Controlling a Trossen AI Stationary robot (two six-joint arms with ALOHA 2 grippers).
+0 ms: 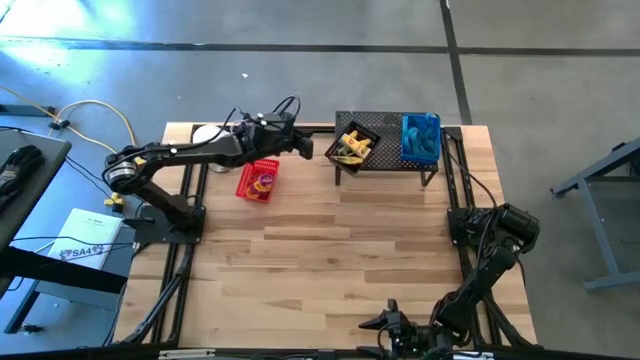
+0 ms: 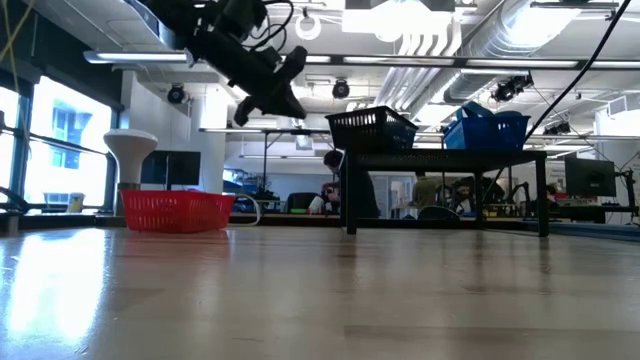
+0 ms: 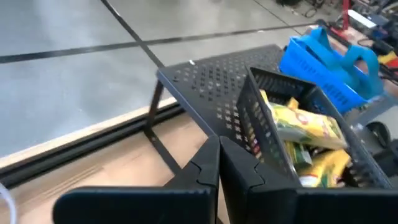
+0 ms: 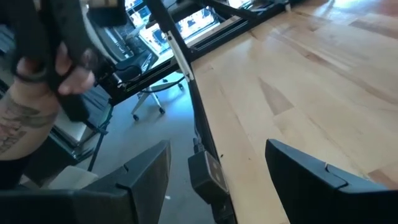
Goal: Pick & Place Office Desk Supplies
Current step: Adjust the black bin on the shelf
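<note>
The office supplies show as yellow pieces (image 1: 352, 147) heaped in a black mesh basket (image 3: 273, 124) that stands on the black mesh shelf (image 1: 385, 160) at the table's far edge. My left gripper (image 1: 303, 146) hangs in the air just left of that basket, fingers shut and empty; in its wrist view (image 3: 219, 163) the basket and the yellow pieces (image 3: 305, 127) lie just ahead. In the low view it (image 2: 280, 98) is raised to about the basket's height. My right gripper (image 1: 385, 325) waits at the table's near edge, open (image 4: 217, 155).
A red basket (image 1: 257, 180) sits on the table below my left arm. A blue basket (image 1: 420, 138) stands on the shelf's right part. A white round object (image 1: 205, 133) is at the far left corner. A person's hand (image 4: 37, 74) shows beyond the near edge.
</note>
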